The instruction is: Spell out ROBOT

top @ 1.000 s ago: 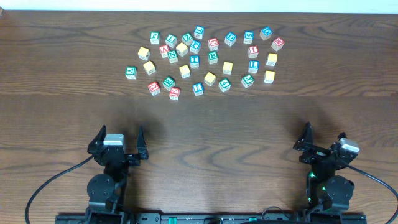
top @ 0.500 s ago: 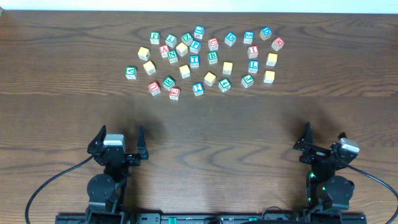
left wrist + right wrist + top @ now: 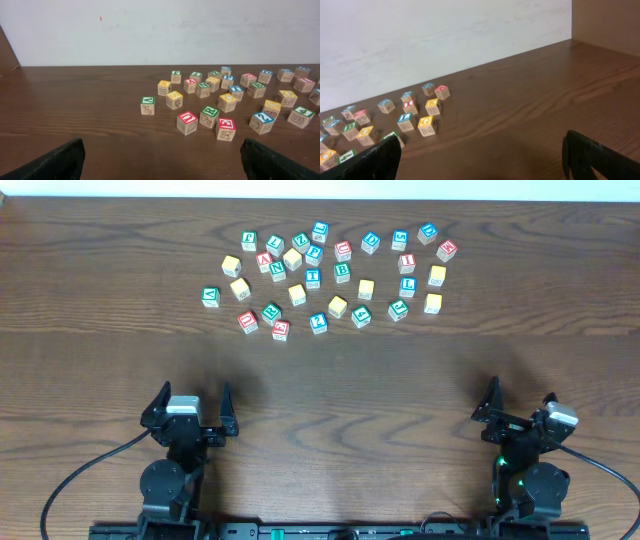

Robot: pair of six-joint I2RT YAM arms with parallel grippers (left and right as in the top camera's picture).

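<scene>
My left gripper (image 3: 195, 395) and right gripper (image 3: 521, 394) both gape wide open, nothing in them, by the near table (image 3: 400, 370) edge; the cubes (image 3: 313, 277) sit scattered well away.

Left gripper (image 3: 193, 394) wide open, right gripper (image 3: 521, 392) wide open, both arms folded low, well apart

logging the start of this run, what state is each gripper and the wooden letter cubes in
black left gripper, open, empty
black right gripper, open, empty
small wooden letter cubes, scattered loose, unstacked, no word formed
green-edged wooden R cube, untouched in the scatter
green-edged wooden B cube, untouched in the scatter
blue-edged wooden T cube, untouched in the scatter
</scene>
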